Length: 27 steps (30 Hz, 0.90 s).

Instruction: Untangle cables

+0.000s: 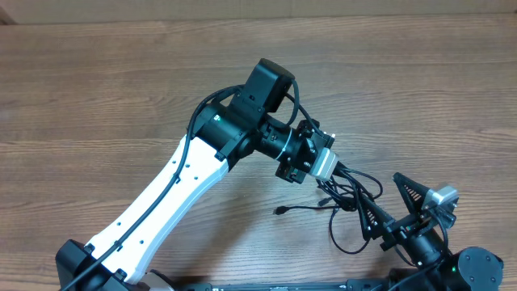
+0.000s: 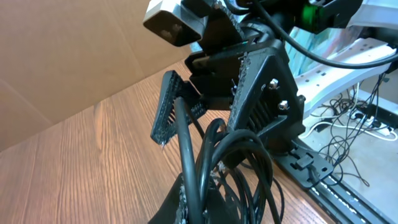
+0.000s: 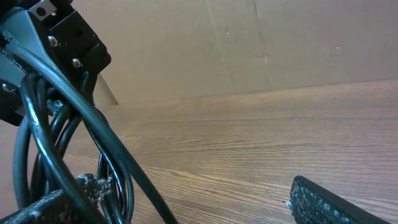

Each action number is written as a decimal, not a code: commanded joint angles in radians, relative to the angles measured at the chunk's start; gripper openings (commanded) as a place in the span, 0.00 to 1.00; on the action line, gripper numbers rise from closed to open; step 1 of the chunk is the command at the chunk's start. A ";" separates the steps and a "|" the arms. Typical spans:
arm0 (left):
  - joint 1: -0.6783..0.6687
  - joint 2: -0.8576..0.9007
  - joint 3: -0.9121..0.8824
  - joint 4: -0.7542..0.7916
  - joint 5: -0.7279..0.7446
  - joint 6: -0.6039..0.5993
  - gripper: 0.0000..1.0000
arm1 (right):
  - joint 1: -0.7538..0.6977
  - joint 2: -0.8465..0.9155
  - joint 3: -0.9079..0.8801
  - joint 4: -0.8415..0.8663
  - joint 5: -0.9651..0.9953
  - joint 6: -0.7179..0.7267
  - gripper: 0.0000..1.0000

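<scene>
The thin black flexible cables [image 1: 349, 198] hung as one tangle above the brown wooden table [image 1: 121, 97], between the two grippers, and one small plug tip [image 1: 279, 212] stretched out to the left.

From overhead, the left gripper [image 1: 329, 168] touched the top of the tangle, but its fingers were hidden. The left wrist view showed the loops [image 2: 199, 168] rising from its own dark fingers [image 2: 179, 200], which seemed closed on them.

The right gripper [image 1: 376, 187] stood wide apart. The right wrist and overhead views showed one of its rough black fingers [image 3: 329, 202] away from the cords [image 3: 93, 130].
</scene>
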 commanded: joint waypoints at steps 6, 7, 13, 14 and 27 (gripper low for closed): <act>0.019 -0.027 0.013 0.006 -0.028 0.018 0.04 | -0.002 -0.001 -0.004 -0.002 -0.009 -0.001 0.96; 0.023 -0.027 0.013 0.006 -0.028 0.018 0.04 | -0.002 -0.001 -0.004 -0.004 -0.009 -0.001 0.96; 0.037 -0.027 0.013 0.006 -0.023 0.018 0.04 | -0.002 -0.001 -0.004 -0.005 -0.009 -0.001 0.96; 0.037 -0.027 0.013 0.005 -0.024 0.018 0.04 | -0.002 -0.001 -0.004 -0.005 -0.010 -0.001 0.96; 0.036 -0.027 0.013 -0.013 0.142 0.016 0.04 | -0.002 -0.001 -0.004 -0.005 -0.009 -0.001 0.96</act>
